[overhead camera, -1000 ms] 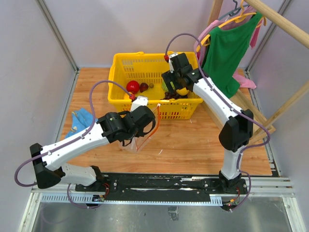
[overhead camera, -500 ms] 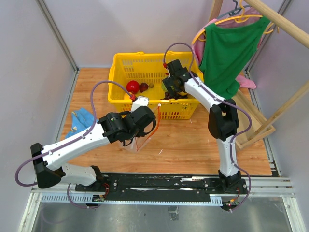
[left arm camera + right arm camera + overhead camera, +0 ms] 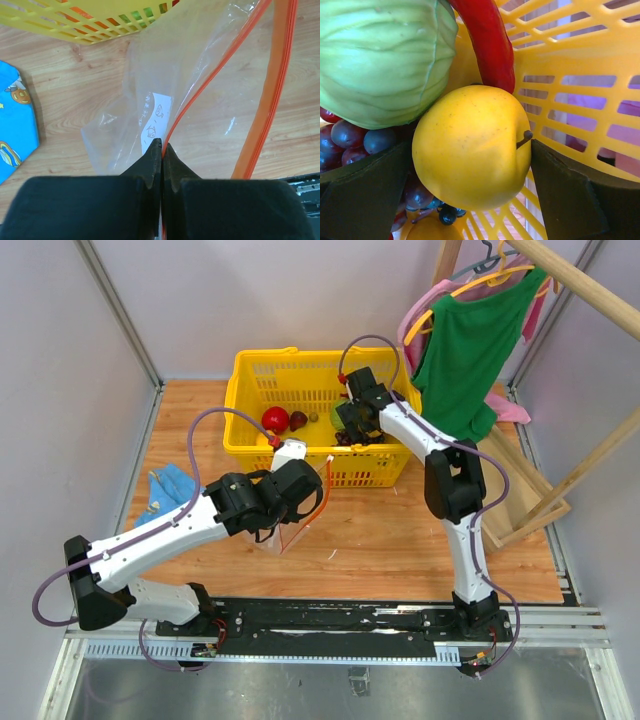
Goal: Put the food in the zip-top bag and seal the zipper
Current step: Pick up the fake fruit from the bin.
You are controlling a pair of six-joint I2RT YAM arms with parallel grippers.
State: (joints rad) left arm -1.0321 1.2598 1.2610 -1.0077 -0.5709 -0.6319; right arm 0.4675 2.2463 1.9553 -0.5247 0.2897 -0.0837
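Note:
My left gripper [image 3: 162,145] is shut on one red-orange zipper strip [image 3: 200,90] of the zip-top bag [image 3: 145,80], which hangs open and see-through over the wooden table. The other zipper strip [image 3: 272,100] runs free on the right. In the top view the left gripper [image 3: 287,520] holds the bag [image 3: 272,540] just in front of the basket. My right gripper [image 3: 352,430] is down inside the yellow basket [image 3: 250,440]. Its fingers are open around a round yellow fruit [image 3: 470,145] with a brown stem, which sits among other food.
Around the yellow fruit lie a green cabbage [image 3: 380,55], a red chili [image 3: 487,40] and dark grapes [image 3: 350,140], close to the basket wall [image 3: 570,60]. A red fruit [image 3: 275,420] is in the basket. A blue cloth [image 3: 170,485] lies at left. A green garment [image 3: 465,350] hangs on a wooden rack at right.
The right arm has folded in and its gripper has dropped lower into the basket, a little to the left. The left arm and the bag have not moved.

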